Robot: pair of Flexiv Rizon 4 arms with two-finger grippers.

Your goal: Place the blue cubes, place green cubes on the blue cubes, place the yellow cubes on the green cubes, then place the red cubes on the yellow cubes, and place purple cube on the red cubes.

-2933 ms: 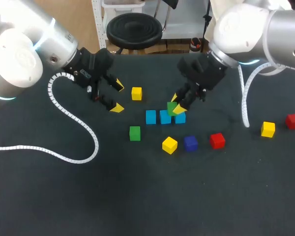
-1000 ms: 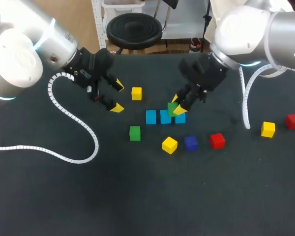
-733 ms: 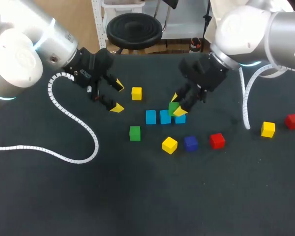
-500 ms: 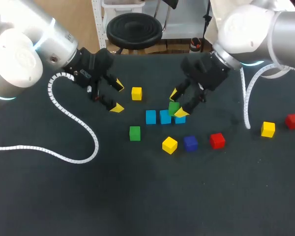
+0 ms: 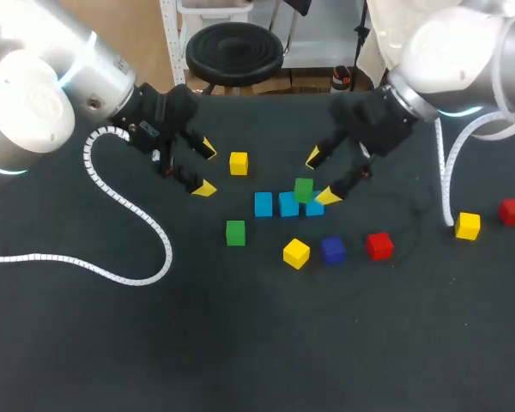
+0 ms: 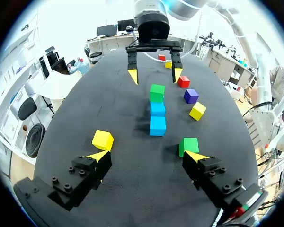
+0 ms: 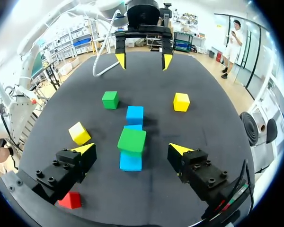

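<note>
Head view: my right gripper hangs open, gripping nothing, at 2 o'clock from the stacked green cube. That cube sits on the blue row, which runs 9 to 3 o'clock. The loose green cube lies at 5 o'clock from my left gripper, which is spread and empty. I judge that arm the nearer.

Left wrist view, 12 being straight ahead: the loose green cube sits at 2 o'clock, just ahead of one fingertip. It has no long axis, and its faces look roughly square to the row.

Right wrist view: the same cube lies far ahead, at 11 o'clock.
</note>
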